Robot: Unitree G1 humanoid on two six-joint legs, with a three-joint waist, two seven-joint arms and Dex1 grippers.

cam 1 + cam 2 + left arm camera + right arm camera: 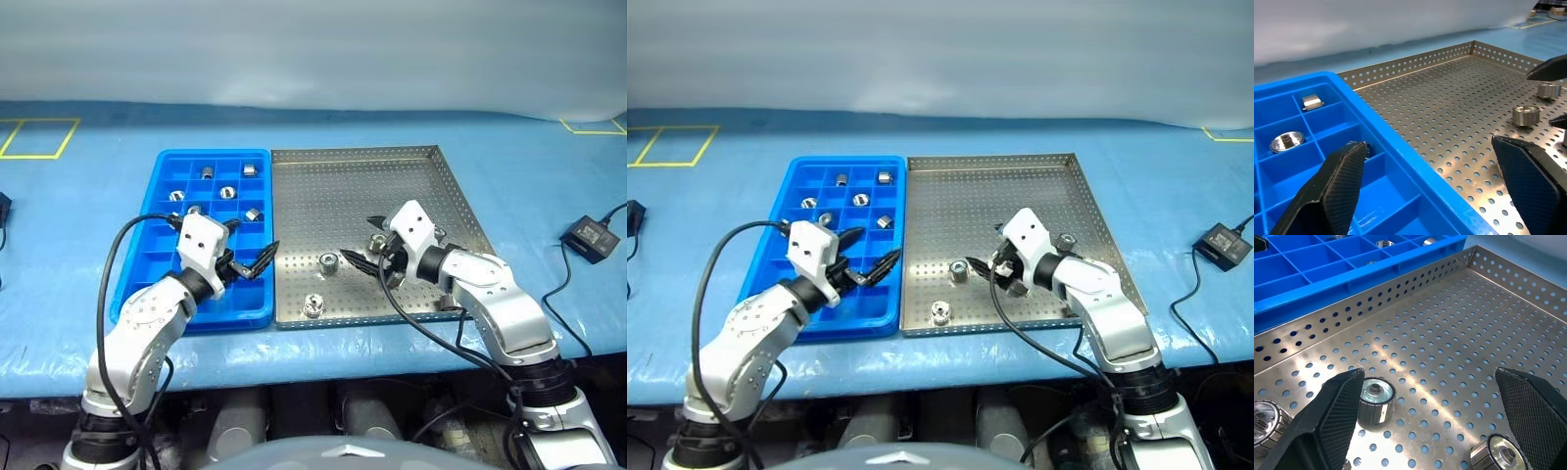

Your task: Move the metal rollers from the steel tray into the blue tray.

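Several metal rollers [329,260] lie on the near half of the steel tray [343,186]: one near the middle, one by the near rim [313,305], one beside the right gripper [369,257]. Others already sit in far compartments of the blue tray [167,279], which lies touching the steel tray's left side.

The right arm reaches in from the near right, its gripper tilted down and leftward over the steel tray, fingers spread wide and empty. The left gripper [248,257] hangs over the blue tray's right edge, pointing right, likewise spread and empty.

The right wrist view shows a dark-sided roller [1376,400] just beside one finger [1332,418]. The left wrist view shows the blue compartments close up.
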